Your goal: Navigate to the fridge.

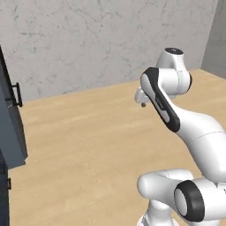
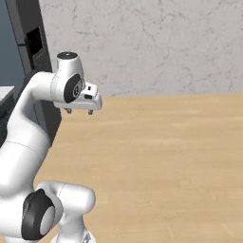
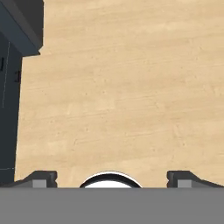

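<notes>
at left, tall dark-grey fridge [image 2: 33, 52], wood floor [image 2: 166, 152].

The light tan wooden floor [image 1: 88, 141] shows fine grain lines and a matt, smooth finish. The pale grey back wall [image 2: 156, 42] looks like plaster or stone, matt, with thin darker veins and cracks. The tall dark-grey fridge [image 2: 40, 71] has a flat, dull, metal-like surface with a black recessed panel. The blue-grey cabinet [image 1: 11, 132] is smooth and matt, fitted with a black handle [image 1: 18, 95].
</notes>
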